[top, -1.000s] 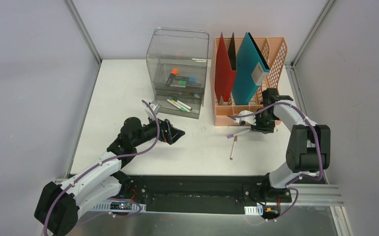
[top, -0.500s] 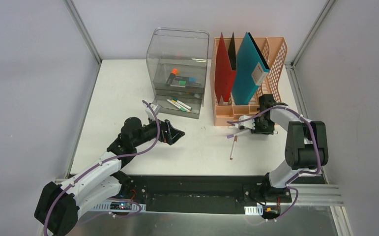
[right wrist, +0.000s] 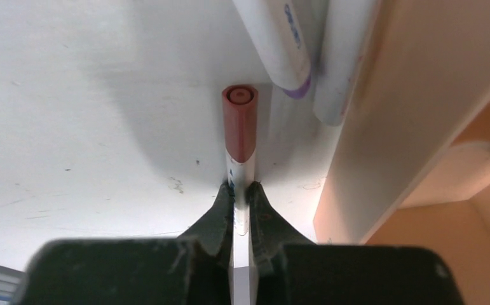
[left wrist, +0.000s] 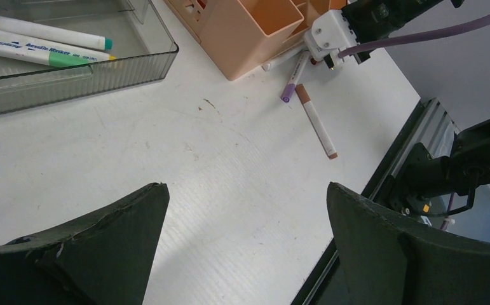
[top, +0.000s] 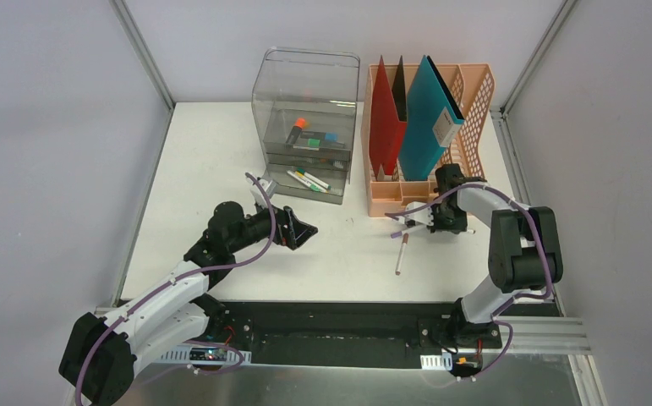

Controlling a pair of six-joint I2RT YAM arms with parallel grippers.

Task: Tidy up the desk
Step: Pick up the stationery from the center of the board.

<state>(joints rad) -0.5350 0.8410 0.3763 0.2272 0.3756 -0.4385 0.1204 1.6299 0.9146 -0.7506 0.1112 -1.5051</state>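
Two tools: left tool (left wrist: 245, 190) wide open, empty, table (left wrist: 229, 165) under it; right tool (right wrist: 240, 190) pinched on red-capped pen (right wrist: 240, 121) lying flat, rack (right wrist: 382, 127) just right of its tips. Lift straight up; pens (right wrist: 283, 51) ahead could snag.

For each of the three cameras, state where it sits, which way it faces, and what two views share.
Top external: above and behind the arms, looking down on the desk; both arms show.
Left wrist: on the left arm, facing across the desk toward the file rack; open left hand at bottom.
Right wrist: low, facing the desk beside the file rack; right hand shut on a brown-capped marker.
Shared: top and left wrist both show the right hand.
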